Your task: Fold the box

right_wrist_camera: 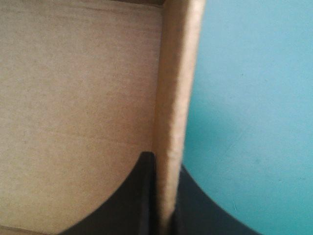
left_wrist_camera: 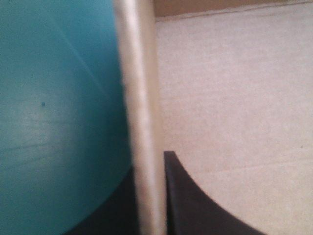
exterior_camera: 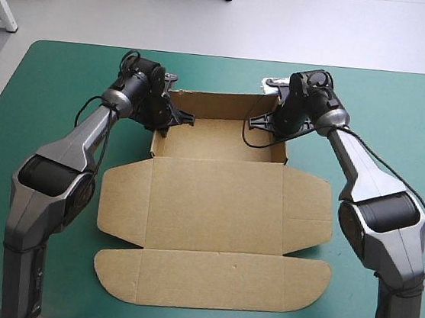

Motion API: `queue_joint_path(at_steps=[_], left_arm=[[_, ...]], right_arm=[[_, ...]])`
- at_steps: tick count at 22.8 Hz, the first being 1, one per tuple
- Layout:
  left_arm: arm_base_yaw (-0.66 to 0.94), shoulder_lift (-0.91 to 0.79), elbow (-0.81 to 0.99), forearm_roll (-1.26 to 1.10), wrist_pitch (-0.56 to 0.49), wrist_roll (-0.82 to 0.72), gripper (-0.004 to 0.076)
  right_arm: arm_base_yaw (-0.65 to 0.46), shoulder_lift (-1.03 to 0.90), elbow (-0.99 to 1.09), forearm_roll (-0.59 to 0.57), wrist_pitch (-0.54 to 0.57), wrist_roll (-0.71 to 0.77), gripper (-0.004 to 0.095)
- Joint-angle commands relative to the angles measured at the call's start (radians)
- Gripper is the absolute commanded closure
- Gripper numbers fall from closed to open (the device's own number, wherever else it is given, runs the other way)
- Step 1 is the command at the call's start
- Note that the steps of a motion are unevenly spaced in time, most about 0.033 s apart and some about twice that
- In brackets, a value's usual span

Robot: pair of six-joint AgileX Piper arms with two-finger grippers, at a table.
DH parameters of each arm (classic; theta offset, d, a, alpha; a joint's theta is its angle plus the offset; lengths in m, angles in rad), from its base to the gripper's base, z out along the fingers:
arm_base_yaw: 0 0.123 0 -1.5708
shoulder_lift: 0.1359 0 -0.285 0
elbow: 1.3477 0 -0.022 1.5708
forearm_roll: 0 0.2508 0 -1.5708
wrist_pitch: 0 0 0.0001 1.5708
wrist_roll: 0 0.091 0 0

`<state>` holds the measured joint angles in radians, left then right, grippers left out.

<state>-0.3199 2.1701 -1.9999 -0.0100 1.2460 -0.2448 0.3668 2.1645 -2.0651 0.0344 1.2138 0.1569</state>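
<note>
Two-sided clamp on the box. Grips its left side wall with left gripper and its right side wall with right gripper, fingers all but closed, only board between. Lies on the teal-green cover, walls raised at the box's far end, lid panels flat at its near end. Runs long axis near-to-far, pinched walls parallel to it. Sits symmetric, neither arm nearer. Probably needs both walls eased toward the box's middle together.
</note>
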Motion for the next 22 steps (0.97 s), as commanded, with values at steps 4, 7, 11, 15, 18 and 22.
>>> queue_joint_path(at_steps=[4, 7, 11, 15, 18, 22], left_arm=[[-0.004, -0.041, -0.025, -0.019, 0.036, 0.025, 0.0730], [-0.004, -0.041, -0.062, -0.019, 0.038, 0.041, 0.0608], [-0.005, -0.041, -0.128, -0.021, 0.041, 0.048, 0.0313], [-0.005, -0.043, -0.139, -0.021, 0.036, 0.048, 0.0225], [-0.005, -0.052, -0.139, -0.017, 0.023, 0.050, 0.0225], [-0.005, -0.081, -0.139, -0.021, -0.010, 0.089, 0.0225]], right_arm=[[0.003, -0.027, -0.012, 0.021, -0.011, -0.039, 0.0901], [0.003, -0.027, -0.012, 0.019, -0.009, -0.043, 0.0728], [0.003, -0.027, -0.074, 0.014, 0.025, -0.043, 0.0374], [0.003, -0.029, -0.151, 0.019, 0.032, -0.043, 0.0313], [0.003, -0.029, -0.186, 0.014, 0.032, -0.043, 0.0313], [0.002, -0.038, -0.203, 0.000, 0.032, -0.043, 0.0314]])
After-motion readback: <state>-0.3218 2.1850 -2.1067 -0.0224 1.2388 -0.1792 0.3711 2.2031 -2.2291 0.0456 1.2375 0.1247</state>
